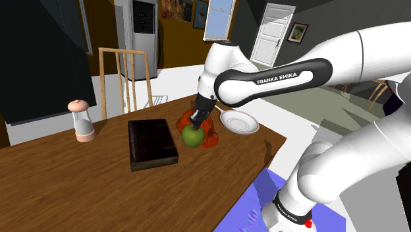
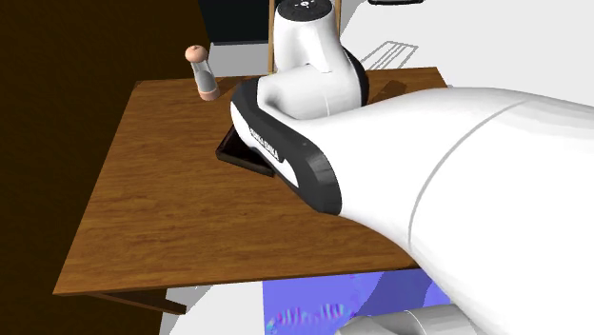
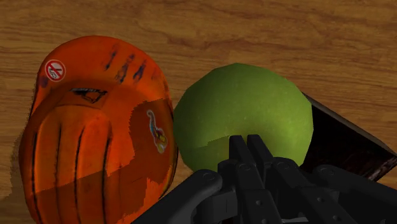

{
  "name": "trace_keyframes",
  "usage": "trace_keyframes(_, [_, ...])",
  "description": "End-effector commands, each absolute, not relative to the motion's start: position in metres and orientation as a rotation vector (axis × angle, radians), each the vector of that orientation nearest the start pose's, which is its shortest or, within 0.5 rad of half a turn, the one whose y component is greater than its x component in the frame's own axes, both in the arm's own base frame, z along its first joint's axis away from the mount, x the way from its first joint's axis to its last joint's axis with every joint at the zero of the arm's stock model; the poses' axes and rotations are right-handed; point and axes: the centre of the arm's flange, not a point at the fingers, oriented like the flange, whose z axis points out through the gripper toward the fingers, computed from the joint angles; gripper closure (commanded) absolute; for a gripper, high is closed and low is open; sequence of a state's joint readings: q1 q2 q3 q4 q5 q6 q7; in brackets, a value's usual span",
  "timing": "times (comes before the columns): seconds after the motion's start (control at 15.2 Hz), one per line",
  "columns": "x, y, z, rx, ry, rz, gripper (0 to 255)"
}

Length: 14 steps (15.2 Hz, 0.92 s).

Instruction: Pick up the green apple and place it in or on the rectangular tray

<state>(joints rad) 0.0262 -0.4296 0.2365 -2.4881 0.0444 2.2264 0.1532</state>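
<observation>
Locating apple: green apple (image 1: 191,136) sits on the wooden table (image 1: 66,191), between the dark rectangular tray (image 1: 151,144) and an orange ribbed object (image 1: 209,132), just beside both
Apple vs tool: directly under the gripper (image 1: 197,120); in the wrist view the apple (image 3: 254,108) lies just past the fingertips, not between them
Gripper state: fingers (image 3: 238,156) pressed together with no gap, clasping nothing
Tray: nothing on it; one corner (image 3: 347,143) shows behind the apple
Count: one apple, one tray, one orange object (image 3: 95,127), one white plate (image 1: 239,122), one pale grinder (image 1: 82,120), one wooden chair (image 1: 125,79)
</observation>
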Motion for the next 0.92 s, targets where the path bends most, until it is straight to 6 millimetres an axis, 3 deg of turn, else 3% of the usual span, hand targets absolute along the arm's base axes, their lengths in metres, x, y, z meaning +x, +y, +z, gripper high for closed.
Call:
trace_keyframes(0.0, [0.412,0.116,0.462,-3.157,-0.114,-0.264,255])
trace_keyframes(0.59, [0.412,0.116,0.505,-3.157,-0.114,-0.264,255])
trace_keyframes(0.86, [0.456,0.14,0.52,-3.157,-0.114,-0.264,255])
